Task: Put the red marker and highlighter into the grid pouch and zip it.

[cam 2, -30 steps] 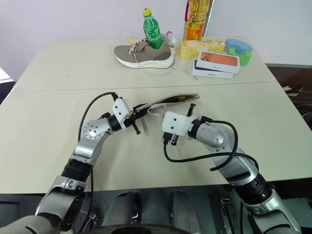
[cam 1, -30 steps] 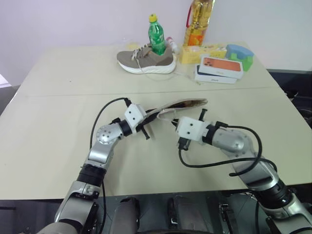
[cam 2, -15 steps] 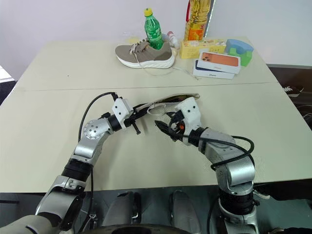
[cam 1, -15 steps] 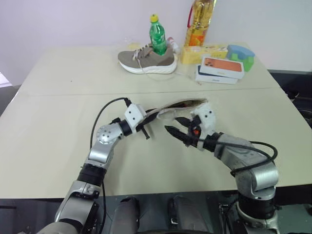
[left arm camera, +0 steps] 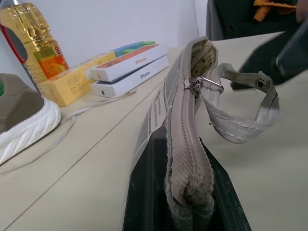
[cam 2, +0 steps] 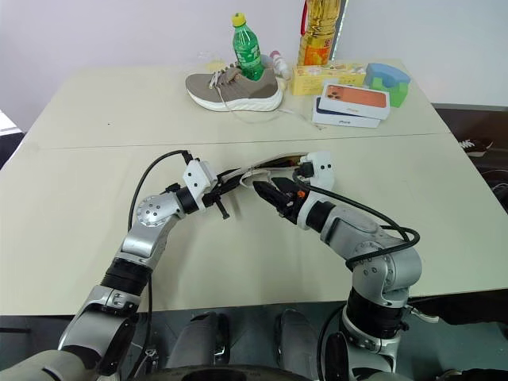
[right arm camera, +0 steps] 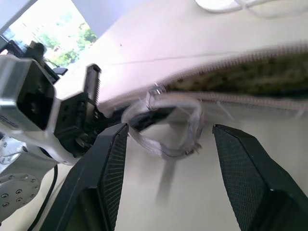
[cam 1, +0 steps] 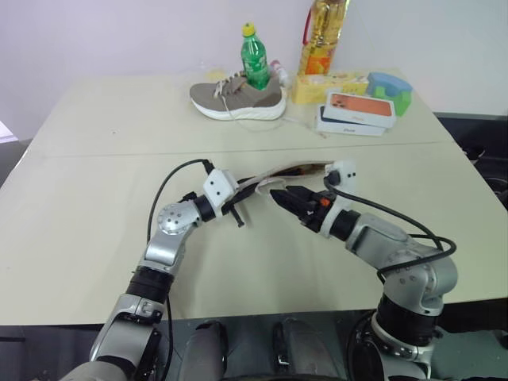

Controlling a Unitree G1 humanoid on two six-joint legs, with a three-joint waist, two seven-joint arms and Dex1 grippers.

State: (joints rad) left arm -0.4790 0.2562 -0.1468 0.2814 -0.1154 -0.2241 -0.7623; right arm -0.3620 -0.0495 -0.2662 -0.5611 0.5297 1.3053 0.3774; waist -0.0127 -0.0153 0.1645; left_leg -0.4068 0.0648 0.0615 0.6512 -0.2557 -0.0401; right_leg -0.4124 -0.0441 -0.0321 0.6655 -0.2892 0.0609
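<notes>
Grey grid pouch (left arm camera: 185,159) pinched in left fingers (left arm camera: 144,202), right fingers (right arm camera: 243,178) parted, "iPhone" boxes (left arm camera: 130,70) behind.

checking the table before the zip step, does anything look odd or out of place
A green bottle stands inside a grey sneaker at the table's far edge, an odd place for it. The grid pouch is held on edge, off the table, in the shut left gripper, partly unzipped.

At the table's (cam 1: 95,206) far edge sit a shoe (cam 1: 236,98), green bottle (cam 1: 254,57), oil bottle (cam 1: 323,36), yellow box (cam 1: 327,86) and two stacked phone boxes (cam 1: 359,112).
</notes>
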